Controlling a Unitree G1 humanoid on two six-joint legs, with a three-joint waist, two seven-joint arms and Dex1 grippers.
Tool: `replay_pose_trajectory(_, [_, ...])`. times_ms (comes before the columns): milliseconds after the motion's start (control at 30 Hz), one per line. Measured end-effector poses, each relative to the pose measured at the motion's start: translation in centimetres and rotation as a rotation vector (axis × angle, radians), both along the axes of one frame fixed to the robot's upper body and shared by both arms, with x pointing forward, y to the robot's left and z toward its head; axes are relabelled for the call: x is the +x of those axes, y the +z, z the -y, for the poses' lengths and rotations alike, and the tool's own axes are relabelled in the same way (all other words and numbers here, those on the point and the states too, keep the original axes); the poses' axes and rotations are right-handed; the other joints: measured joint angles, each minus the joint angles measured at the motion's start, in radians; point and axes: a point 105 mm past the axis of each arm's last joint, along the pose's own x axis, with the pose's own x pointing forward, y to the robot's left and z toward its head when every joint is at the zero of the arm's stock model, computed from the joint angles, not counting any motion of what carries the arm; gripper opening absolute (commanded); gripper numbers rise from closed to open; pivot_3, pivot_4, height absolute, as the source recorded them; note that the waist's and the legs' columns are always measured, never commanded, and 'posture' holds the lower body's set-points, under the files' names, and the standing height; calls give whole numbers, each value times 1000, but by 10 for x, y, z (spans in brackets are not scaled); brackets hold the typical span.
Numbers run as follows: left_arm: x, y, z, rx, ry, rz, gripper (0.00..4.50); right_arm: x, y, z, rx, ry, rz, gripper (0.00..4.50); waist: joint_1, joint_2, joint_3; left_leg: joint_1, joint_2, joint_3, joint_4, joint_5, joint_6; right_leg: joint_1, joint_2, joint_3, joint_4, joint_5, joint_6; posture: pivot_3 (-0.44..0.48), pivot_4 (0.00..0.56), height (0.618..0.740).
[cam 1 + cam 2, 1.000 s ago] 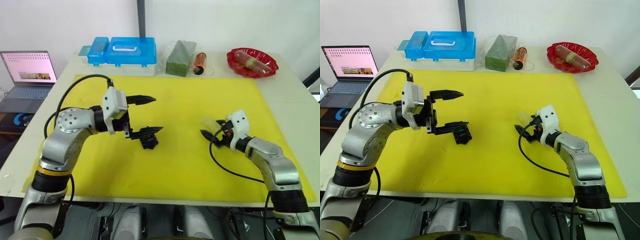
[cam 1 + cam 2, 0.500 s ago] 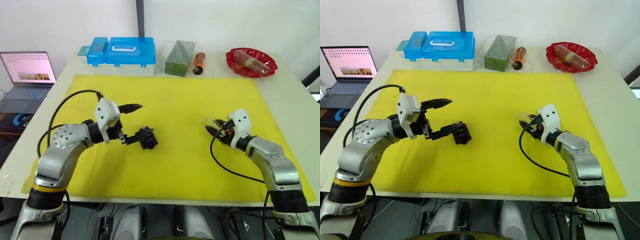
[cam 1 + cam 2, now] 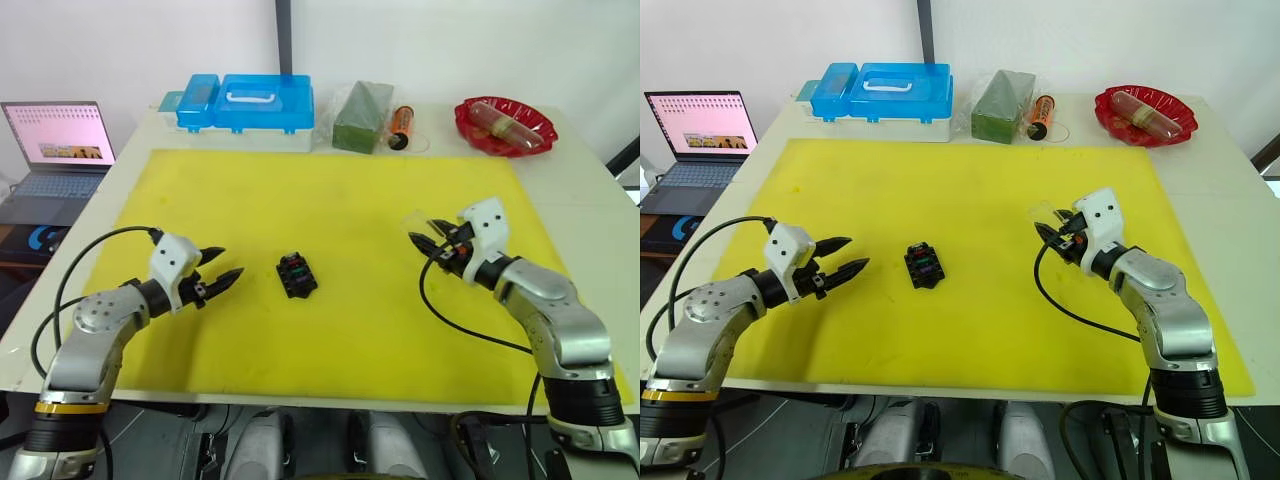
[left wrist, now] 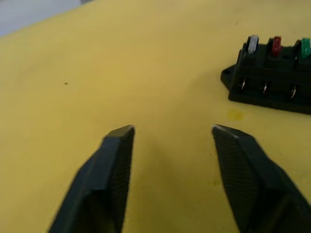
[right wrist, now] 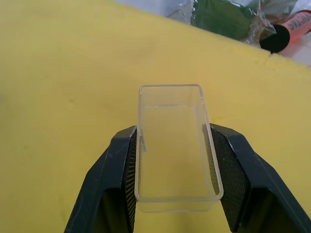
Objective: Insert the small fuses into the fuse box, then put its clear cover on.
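Right wrist view has the right gripper (image 5: 171,194) clamping the clear cover (image 5: 174,145), while the left gripper (image 3: 222,268), empty and spread, has backed off the loaded fuse box (image 3: 296,274)

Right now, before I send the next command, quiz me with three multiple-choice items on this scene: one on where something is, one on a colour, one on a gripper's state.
1. Where is the fuse box?
A. On the yellow mat between the two arms
B. In the red dish
C. On the laptop

2. Which fuse colours show in the near row in the left wrist view?
A. Blue, orange, black
B. Pale grey, red, green
C. All yellow

3. What is the right gripper doing?
A. Open, holding nothing
B. Shut on the clear cover
C. Shut on the fuse box

Answers:
1 A: the fuse box sits on the yellow mat, apart from both grippers.
2 B: the small fuses stand in those colours.
3 B: the right gripper clamps the clear cover; the left gripper is open.
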Motion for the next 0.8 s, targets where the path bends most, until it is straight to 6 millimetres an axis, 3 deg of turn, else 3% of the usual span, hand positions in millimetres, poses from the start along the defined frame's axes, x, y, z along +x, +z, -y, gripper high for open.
replay_pose_trajectory(133, [-1, -10, 20, -17, -64, -59, 113, -2, 0, -1, -1, -2, -4, 1807, 0, 0, 0, 0, 0, 0, 0, 0, 0, 0, 0, 0, 0, 0, 0, 0, 150, 740])
replay_pose_trajectory(400, [9, -16, 44, 8, -134, -84, 51, -7, 4, 0, -3, -17, 1, 1807, 1, 0, 0, 0, 0, 0, 0, 0, 0, 0, 0, 0, 0, 0, 0, 0, 150, 740])
replay_pose_trajectory(633, [26, -16, 91, -34, -232, -77, 51, -10, 6, -2, 2, -22, -5, 1807, 2, 0, 0, 0, -1, 0, 1, 0, 0, 0, 0, 0, 0, 0, 0, 0, 150, 740])
replay_pose_trajectory(800, [27, -17, 114, -47, -313, -86, 51, -10, 8, 5, 5, -48, 4, 1807, 0, 0, 0, 0, -1, 0, 1, 0, 1, 0, 1, 0, 0, 0, 0, 0, 150, 740])
